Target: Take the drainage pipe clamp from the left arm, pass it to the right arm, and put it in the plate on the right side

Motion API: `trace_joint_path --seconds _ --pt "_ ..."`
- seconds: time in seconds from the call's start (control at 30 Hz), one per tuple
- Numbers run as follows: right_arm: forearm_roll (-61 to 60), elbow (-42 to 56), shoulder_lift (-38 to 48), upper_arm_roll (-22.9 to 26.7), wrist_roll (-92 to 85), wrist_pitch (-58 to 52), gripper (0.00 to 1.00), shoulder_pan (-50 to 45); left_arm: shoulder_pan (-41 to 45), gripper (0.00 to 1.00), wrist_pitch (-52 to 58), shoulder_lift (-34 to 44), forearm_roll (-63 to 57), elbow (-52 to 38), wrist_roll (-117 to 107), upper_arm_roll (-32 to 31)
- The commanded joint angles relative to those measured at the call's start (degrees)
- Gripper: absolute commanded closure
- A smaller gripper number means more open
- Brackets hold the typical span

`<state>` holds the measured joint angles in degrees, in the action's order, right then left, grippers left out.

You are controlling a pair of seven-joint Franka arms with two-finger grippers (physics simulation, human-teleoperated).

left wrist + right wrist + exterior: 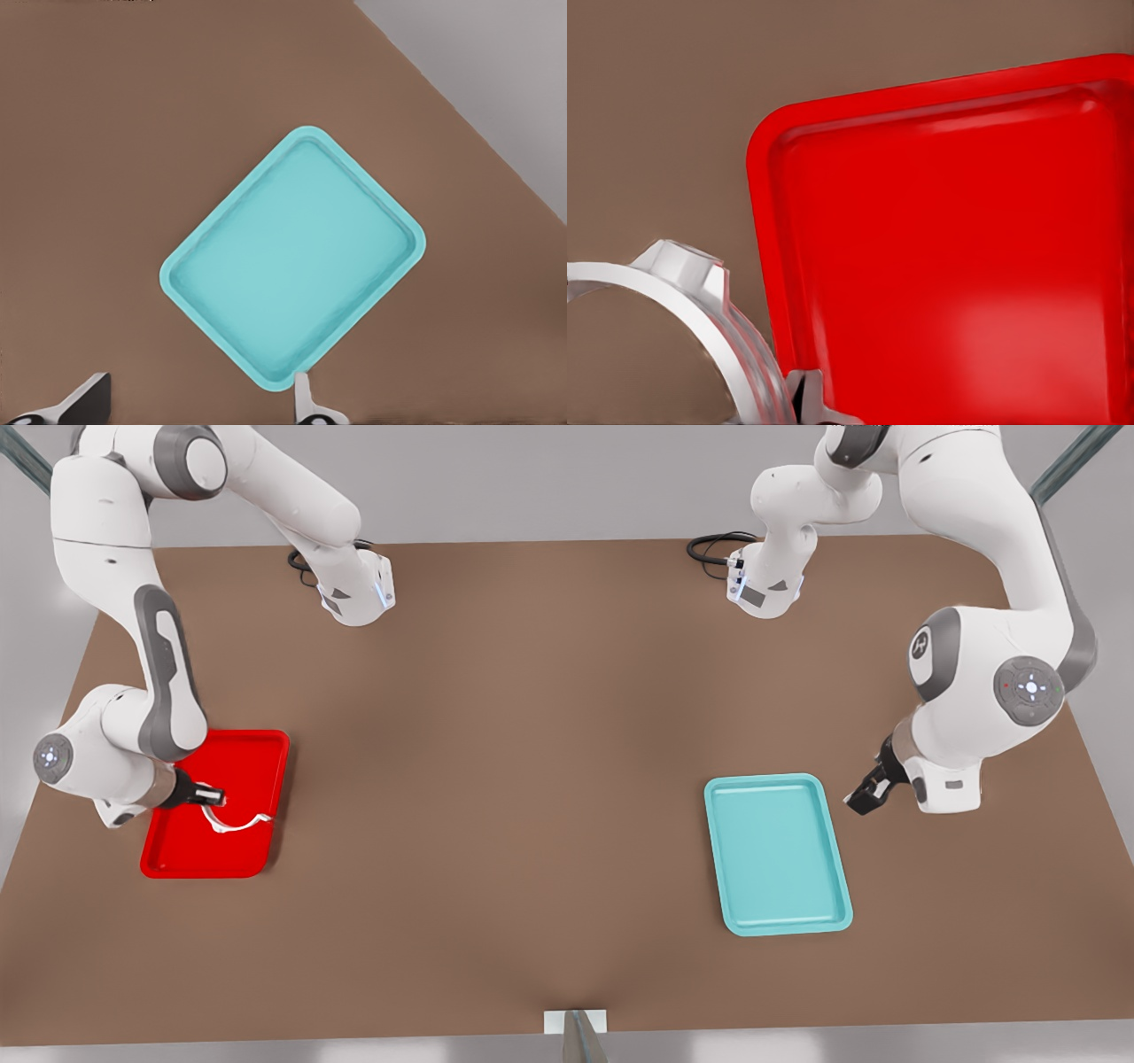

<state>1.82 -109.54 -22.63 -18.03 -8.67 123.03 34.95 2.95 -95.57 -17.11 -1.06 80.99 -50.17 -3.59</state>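
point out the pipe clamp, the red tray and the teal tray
drainage pipe clamp (pixel 232 825): front view, on its white arch over the tray.
red tray (pixel 251 751): front view, on its bare floor near the far rim.
teal tray (pixel 780 855): front view, on the middle of its floor.

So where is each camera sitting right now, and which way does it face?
Front view: high above the table, looking down; both arms show, the right gripper at the front view's left, the left gripper at its right.
Left wrist view: on the left wrist, facing down at the teal tray; its spread fingertips show.
Right wrist view: on the right wrist, facing the red plate; the held drainage pipe clamp is close up.
Shared: the front view shares a tray with each wrist view.
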Motion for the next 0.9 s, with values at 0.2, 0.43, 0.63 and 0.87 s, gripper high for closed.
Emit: trace_joint_path --seconds 0.2,0.43,0.63,0.87 --pt "-2.3 -1.6 -3.0 -0.2 -28.9 -0.5 0.79 6.1 0.1 0.00 1.4 -0.9 -0.1 -0.2 48.4 0.0" --pt "-2.1 -1.1 -3.8 -0.2 -29.5 -0.4 0.00 7.2 0.2 0.00 1.6 -1.3 -0.1 -0.2 48.0 0.0" --pt "-1.6 7.8 6.7 -9.2 -21.2 -13.5 0.00 6.4 0.1 0.00 1.7 -1.3 -0.1 -0.2 47.8 0.0" --pt "6.0 25.8 16.4 3.2 1.2 -30.3 0.00 -27.1 0.1 0.00 1.5 -1.3 -0.2 -0.2 47.8 0.0"
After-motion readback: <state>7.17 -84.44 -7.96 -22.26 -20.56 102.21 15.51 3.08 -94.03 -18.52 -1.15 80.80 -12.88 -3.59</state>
